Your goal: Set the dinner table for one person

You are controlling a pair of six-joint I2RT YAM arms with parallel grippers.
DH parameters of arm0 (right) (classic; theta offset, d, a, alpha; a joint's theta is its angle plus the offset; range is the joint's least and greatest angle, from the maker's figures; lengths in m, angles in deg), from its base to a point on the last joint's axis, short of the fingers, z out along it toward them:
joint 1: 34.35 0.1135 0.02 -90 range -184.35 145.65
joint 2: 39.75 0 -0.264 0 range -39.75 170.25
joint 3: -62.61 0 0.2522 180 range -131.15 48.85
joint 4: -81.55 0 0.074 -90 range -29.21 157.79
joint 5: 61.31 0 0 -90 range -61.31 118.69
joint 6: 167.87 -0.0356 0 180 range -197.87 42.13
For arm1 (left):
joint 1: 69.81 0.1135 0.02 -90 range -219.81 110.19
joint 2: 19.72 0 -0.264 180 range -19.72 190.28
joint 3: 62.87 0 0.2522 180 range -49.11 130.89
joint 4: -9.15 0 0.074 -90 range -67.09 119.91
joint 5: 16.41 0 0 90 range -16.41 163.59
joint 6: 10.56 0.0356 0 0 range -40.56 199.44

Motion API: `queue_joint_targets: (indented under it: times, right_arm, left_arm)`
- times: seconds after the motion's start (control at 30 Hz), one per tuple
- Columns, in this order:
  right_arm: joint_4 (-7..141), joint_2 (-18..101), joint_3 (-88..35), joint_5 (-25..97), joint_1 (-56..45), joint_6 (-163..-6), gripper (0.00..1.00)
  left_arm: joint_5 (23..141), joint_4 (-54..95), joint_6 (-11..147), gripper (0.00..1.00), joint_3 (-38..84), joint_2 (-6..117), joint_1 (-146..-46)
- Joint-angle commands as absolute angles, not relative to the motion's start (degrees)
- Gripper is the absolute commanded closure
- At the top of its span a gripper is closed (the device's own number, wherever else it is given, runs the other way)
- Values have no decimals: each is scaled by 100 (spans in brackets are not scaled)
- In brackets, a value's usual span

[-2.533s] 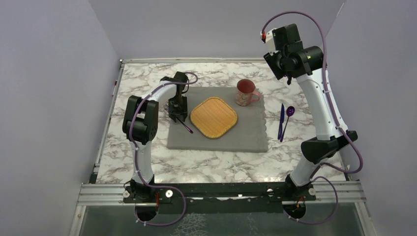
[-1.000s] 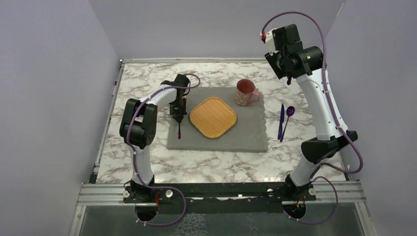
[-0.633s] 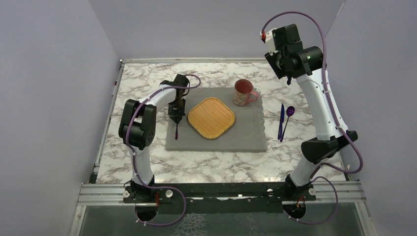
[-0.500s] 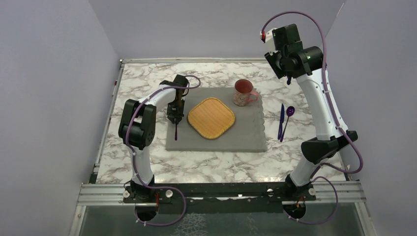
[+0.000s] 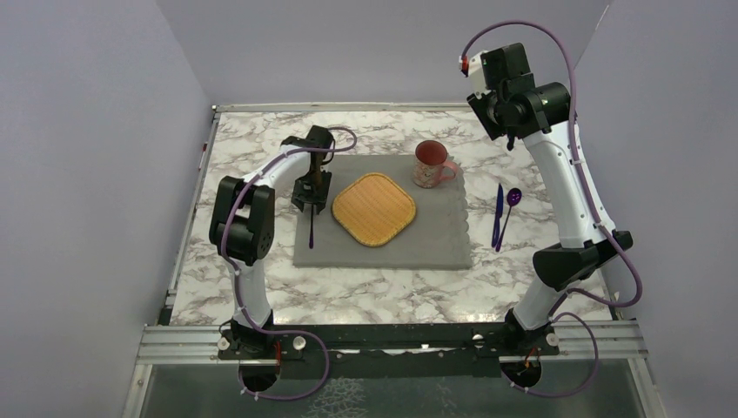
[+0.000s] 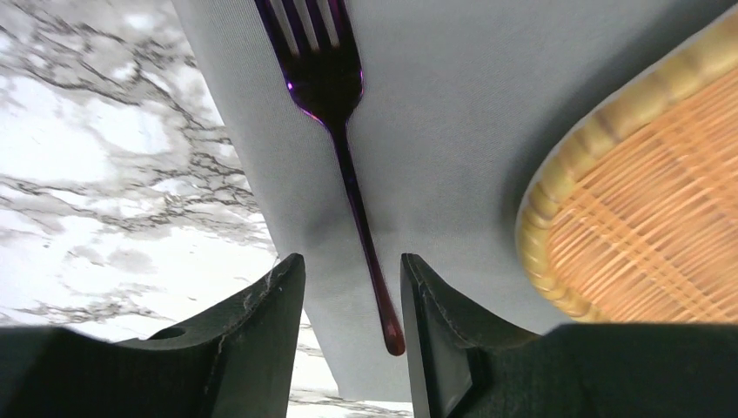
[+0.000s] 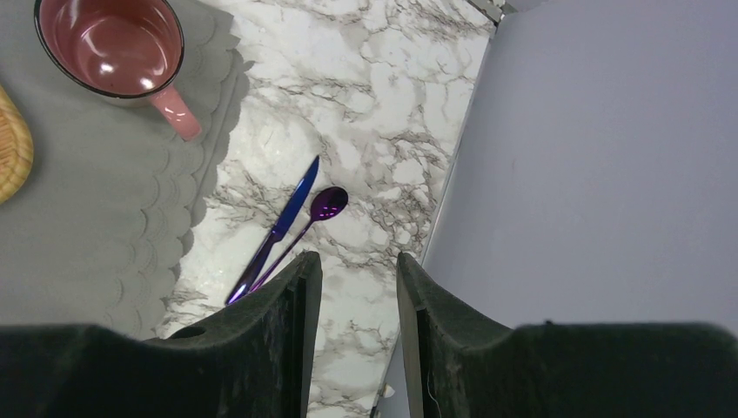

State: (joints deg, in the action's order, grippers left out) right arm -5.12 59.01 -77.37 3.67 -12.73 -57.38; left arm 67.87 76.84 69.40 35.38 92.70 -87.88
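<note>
The marble dinner table [image 5: 365, 292] carries a grey placemat [image 5: 383, 252] with a woven yellow plate [image 5: 374, 209] at its middle. A purple fork [image 5: 311, 228] lies flat on the mat just left of the plate, tines pointing away [image 6: 335, 96]. My left gripper [image 5: 311, 205] hovers over the fork near its neck, open [image 6: 352, 261]; the handle shows between the jaws with a gap on both sides. My right gripper [image 5: 492, 113] hangs high over the far right corner, open and empty [image 7: 358, 261].
A pink mug [image 5: 431, 164] stands on the mat's far right corner [image 7: 113, 48]. A purple knife [image 5: 497, 215] and spoon [image 5: 509, 207] lie side by side on the marble right of the mat [image 7: 278, 226]. Grey walls enclose the table.
The left gripper brought the fork down beside the plate, then opened and let it go. The fork now rests on the mat. The right arm has stayed still.
</note>
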Motion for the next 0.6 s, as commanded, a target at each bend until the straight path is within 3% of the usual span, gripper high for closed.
queue_joint_targets:
  times: [0.0, 0.23, 0.57]
  right_arm:
    - [-348, 5696, -7692, 399, -1316, -5712, 59]
    - [-317, 5627, -7641, 316, -1315, -5673, 59]
    - [-494, 5513, -6988, 779, -1316, -5852, 57]
  left_arm:
    - [6718, 7810, 7125, 52, 3898, 9312, -8780]
    - [6680, 7827, 7170, 52, 4189, 9322, -8778]
    - [7012, 7734, 7830, 60, 4847, 9370, -8776]
